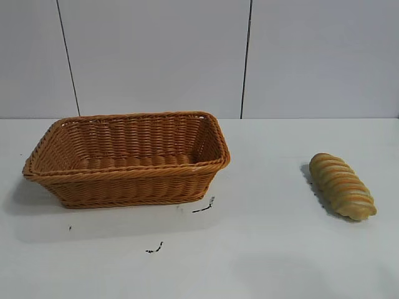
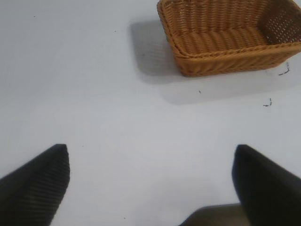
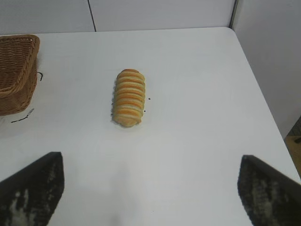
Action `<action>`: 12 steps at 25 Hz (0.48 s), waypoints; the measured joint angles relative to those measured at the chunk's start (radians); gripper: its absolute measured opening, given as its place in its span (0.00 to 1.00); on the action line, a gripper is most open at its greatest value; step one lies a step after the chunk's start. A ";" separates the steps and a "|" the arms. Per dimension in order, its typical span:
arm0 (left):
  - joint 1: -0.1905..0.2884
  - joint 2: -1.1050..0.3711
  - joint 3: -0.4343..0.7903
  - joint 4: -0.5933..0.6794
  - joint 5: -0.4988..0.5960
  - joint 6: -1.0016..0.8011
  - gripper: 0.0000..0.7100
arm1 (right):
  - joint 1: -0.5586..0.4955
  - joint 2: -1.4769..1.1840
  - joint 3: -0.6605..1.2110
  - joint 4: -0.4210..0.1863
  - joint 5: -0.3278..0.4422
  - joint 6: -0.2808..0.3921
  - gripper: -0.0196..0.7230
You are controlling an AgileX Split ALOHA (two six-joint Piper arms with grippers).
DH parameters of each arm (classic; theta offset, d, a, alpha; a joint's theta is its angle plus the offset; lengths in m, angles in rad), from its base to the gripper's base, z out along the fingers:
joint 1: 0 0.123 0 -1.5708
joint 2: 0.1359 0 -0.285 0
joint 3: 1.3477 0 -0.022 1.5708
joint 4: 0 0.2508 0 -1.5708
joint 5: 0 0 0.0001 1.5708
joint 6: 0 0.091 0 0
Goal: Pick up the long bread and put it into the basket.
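Observation:
The long bread (image 1: 342,185), a tan-yellow loaf with orange-brown spiral ridges, lies on the white table at the right; it also shows in the right wrist view (image 3: 129,97). The orange-brown wicker basket (image 1: 124,169) stands at the left, with nothing in it, and shows in the left wrist view (image 2: 225,59) and in part in the right wrist view (image 3: 16,75). Neither arm shows in the exterior view. My right gripper (image 3: 149,162) is open and holds nothing, well short of the bread. My left gripper (image 2: 151,153) is open and holds nothing, well short of the basket.
The white table (image 1: 262,249) has small black marks (image 1: 203,207) in front of the basket. A white panelled wall runs behind it. In the right wrist view the table's edge (image 3: 263,99) runs well to the right of the bread.

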 joint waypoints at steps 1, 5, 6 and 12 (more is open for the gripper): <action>0.000 0.000 0.000 0.000 0.000 0.000 0.97 | 0.000 0.014 0.000 0.000 0.000 -0.008 0.95; 0.000 0.000 0.000 0.000 0.000 0.000 0.97 | 0.000 0.145 -0.037 0.001 0.002 -0.015 0.95; 0.000 0.000 0.000 0.000 0.000 0.000 0.97 | 0.000 0.191 -0.057 0.000 0.002 -0.016 0.95; 0.000 0.000 0.000 0.000 0.000 0.000 0.97 | 0.000 0.475 -0.212 -0.030 0.000 -0.016 0.95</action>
